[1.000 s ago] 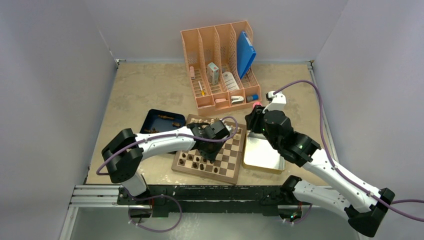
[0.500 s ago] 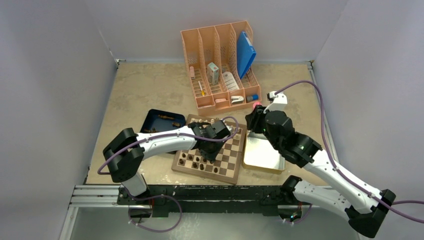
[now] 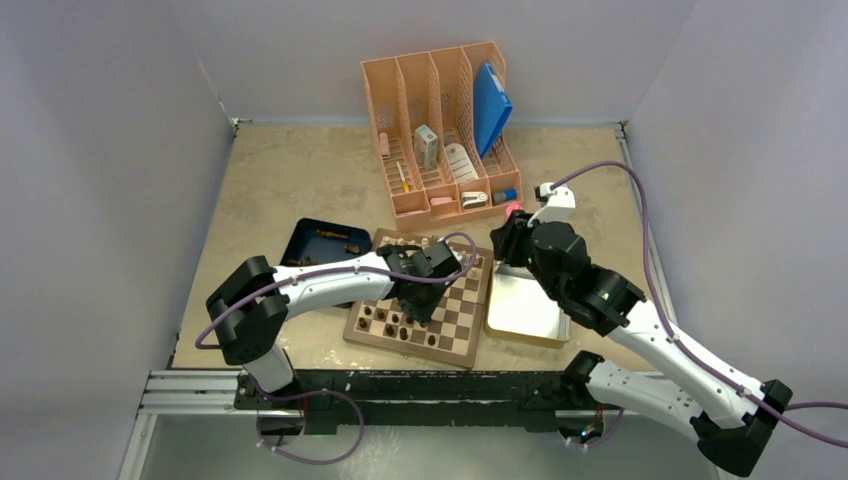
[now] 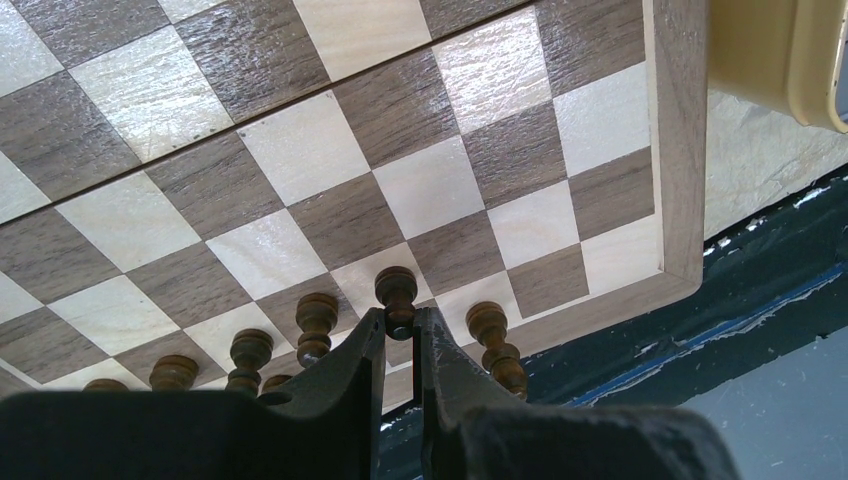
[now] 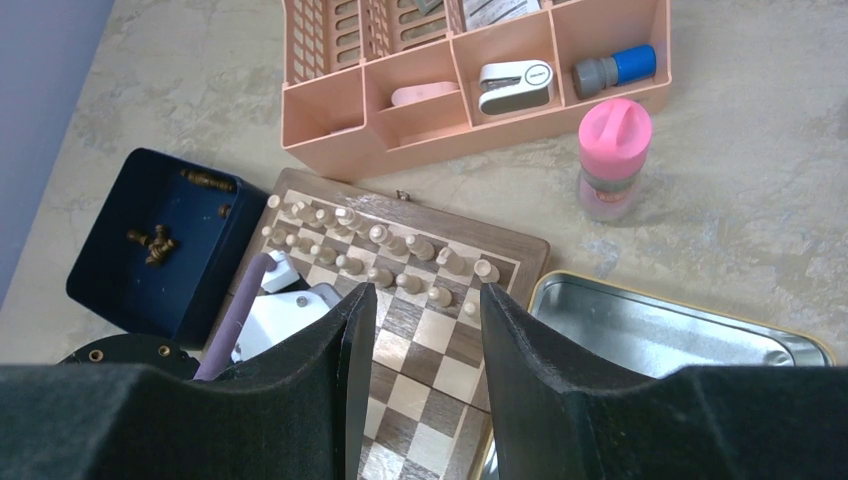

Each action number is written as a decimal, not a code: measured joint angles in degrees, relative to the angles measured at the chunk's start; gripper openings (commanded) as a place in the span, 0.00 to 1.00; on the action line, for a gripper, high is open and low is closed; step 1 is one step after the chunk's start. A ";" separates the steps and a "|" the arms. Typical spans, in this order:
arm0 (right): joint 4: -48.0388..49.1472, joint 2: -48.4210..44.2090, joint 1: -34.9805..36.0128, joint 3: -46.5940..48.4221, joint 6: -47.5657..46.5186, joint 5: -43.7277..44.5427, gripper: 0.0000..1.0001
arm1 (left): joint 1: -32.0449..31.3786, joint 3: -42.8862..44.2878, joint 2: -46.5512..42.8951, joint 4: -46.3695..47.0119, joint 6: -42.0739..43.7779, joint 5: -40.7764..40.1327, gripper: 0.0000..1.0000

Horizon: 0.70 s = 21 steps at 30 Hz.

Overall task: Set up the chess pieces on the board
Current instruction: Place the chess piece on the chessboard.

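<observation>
The board (image 3: 462, 347) lies in the middle of the table. In the left wrist view my left gripper (image 4: 401, 322) is shut on a dark brown chess piece (image 4: 397, 290), held by its neck over the board's (image 4: 680, 150) near edge. The piece's base shows just beyond the fingertips. Other dark chess pieces (image 4: 316, 315) stand in a row on either side of it. More dark chess pieces (image 5: 155, 243) lie in the dark blue tray (image 5: 110, 265). My right gripper (image 5: 420, 295) hangs open and empty high above the board's (image 5: 520, 255) right side.
Pale beige pieces (image 5: 385, 245) fill the board's far rows. A shiny metal tin (image 3: 525, 310) sits right of the board. A peach desk organizer (image 3: 440, 130) stands behind it, with a pink-capped bottle (image 5: 613, 155) to its right. The table's dark front rail (image 4: 760, 280) runs close below the board.
</observation>
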 measured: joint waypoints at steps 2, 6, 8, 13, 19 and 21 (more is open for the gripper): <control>0.04 0.00 0.00 -0.02 0.00 -0.24 0.46 | 0.00 0.00 0.00 0.00 -0.35 -0.15 0.11; 0.07 0.02 0.00 -0.04 0.00 -0.83 0.46 | 0.00 0.00 0.00 -0.22 -1.18 -0.76 0.14; 0.22 0.00 0.00 -0.04 0.00 -0.85 0.46 | 0.00 0.00 -0.02 -0.28 -1.22 -1.01 0.16; 1.46 -0.59 0.00 -0.44 0.00 -0.90 0.46 | -0.02 0.00 -0.02 -0.31 -1.18 -0.98 0.18; 2.95 -0.66 0.00 -0.74 0.00 -1.05 0.46 | -0.02 0.00 0.00 -0.50 -1.11 -1.03 0.23; 2.95 -0.66 0.00 -1.09 0.00 -1.07 0.46 | -0.02 0.00 0.00 -0.48 -0.85 -1.01 0.27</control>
